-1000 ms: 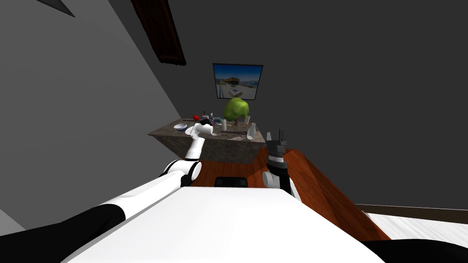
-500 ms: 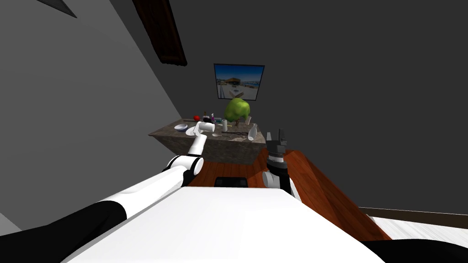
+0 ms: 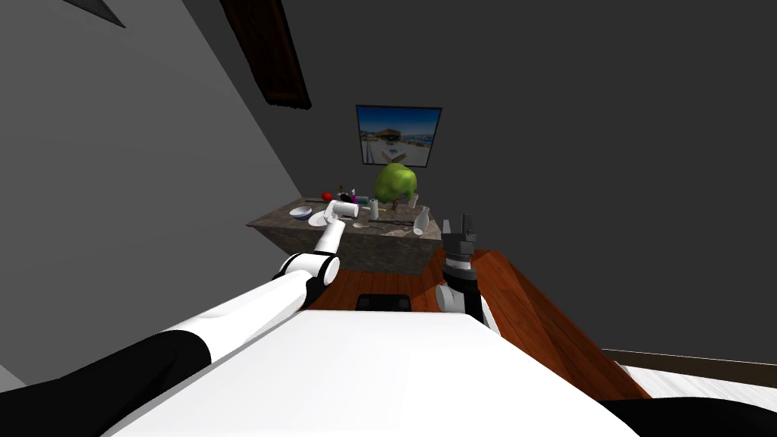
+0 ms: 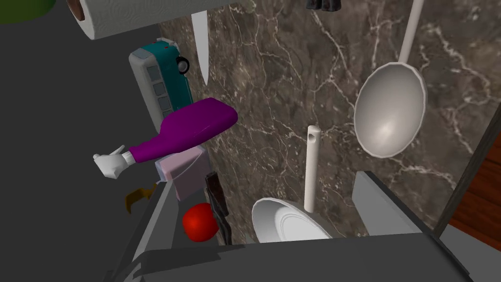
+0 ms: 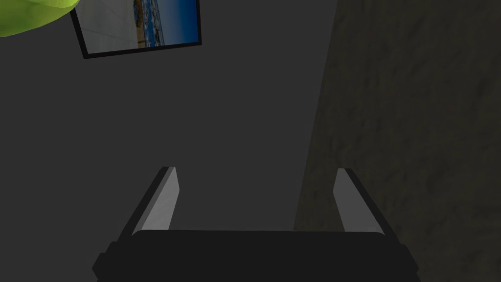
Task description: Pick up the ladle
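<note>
The ladle (image 4: 390,117) lies flat on the dark marble counter (image 4: 293,88), a pale grey round bowl with a thin white handle (image 4: 412,29) running away from me. My left gripper (image 4: 271,210) hovers open over the counter with nothing in its grip, and the ladle's bowl sits just beyond its right fingertip (image 4: 379,205). A white plate (image 4: 288,227) with a white stick-like handle (image 4: 311,166) resting on it lies between the fingers. In the head view my left wrist (image 3: 341,211) reaches over the counter (image 3: 341,239). My right gripper (image 3: 457,225) stands open, raised beside the counter's end.
Beyond the left finger stand a purple spray bottle (image 4: 191,129), a teal toy van (image 4: 161,83), a pink box (image 4: 183,171), a red apple (image 4: 199,223), a knife blade (image 4: 200,49) and a paper towel roll (image 4: 142,14). A green plant (image 3: 393,182) and a white bottle (image 3: 421,220) stand on the counter.
My left hand has moved a little right and forward over the counter and turned. The right arm has stayed still.
</note>
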Available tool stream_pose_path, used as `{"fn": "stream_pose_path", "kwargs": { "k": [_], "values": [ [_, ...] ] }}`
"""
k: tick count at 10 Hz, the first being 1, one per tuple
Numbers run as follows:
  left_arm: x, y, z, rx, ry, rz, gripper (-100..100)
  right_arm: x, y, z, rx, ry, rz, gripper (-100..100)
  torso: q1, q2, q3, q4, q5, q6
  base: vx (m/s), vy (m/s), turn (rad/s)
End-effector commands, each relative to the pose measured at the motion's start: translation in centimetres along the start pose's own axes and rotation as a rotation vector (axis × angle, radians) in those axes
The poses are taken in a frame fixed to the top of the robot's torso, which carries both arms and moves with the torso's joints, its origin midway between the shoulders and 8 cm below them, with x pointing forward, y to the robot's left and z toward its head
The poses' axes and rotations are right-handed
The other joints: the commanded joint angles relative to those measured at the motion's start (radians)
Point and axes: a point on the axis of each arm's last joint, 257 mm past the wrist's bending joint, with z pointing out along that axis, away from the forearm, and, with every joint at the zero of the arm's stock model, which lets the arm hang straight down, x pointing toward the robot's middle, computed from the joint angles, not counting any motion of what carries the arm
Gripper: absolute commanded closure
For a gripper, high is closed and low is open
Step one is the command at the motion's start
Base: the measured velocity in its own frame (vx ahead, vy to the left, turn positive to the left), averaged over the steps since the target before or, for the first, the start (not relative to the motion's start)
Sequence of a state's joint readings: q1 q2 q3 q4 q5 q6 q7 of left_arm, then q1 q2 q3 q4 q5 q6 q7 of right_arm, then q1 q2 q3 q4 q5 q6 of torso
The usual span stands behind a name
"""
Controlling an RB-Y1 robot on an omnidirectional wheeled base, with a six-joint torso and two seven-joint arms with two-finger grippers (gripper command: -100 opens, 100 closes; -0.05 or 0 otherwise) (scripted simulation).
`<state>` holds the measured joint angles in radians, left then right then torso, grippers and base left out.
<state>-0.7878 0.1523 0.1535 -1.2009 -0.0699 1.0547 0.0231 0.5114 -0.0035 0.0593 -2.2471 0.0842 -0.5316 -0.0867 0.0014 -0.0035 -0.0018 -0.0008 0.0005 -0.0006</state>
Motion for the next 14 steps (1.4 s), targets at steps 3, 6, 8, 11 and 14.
{"fn": "stream_pose_path", "kwargs": {
  "k": [3, 6, 8, 11, 14],
  "values": [
    [1.1, 3.6, 0.9, -0.151, 0.017, -0.008, -100, 0.0, 0.0, 0.0, 0.0, 0.0, 0.0, 0, -0.001, -0.001, 0.0, 0.0, 0.0, 0.0, 0.048, 0.016, 0.009],
    [1.8, 5.3, 1.0, -0.226, 0.028, -0.011, -100, 0.0, 0.0, 0.0, 0.0, 0.0, 0.0, 0, -0.001, 0.0, 0.0, 0.0, 0.0, 0.0, 0.039, 0.012, 0.006],
    [2.6, 7.0, 0.9, -0.297, 0.041, -0.014, -100, 0.0, 0.0, 0.0, 0.0, 0.0, 0.0, 0, -0.001, -0.001, 0.0, 0.0, 0.0, 0.0, 0.055, 0.014, 0.007],
    [4.3, 9.8, 0.4, -0.418, 0.067, -0.016, -100, 0.0, 0.0, 0.0, 0.0, 0.0, 0.0, 0, -0.001, -0.001, -0.001, 0.0, 0.0, 0.0, 0.063, 0.011, 0.007],
    [5.3, 11.6, 0.2, -0.483, 0.082, -0.014, -100, 0.0, 0.0, 0.0, 0.0, 0.0, 0.0, 0, 0.0, -0.001, -0.001, 0.0, 0.0, 0.0, 0.057, 0.012, 0.003]
  ]
}}
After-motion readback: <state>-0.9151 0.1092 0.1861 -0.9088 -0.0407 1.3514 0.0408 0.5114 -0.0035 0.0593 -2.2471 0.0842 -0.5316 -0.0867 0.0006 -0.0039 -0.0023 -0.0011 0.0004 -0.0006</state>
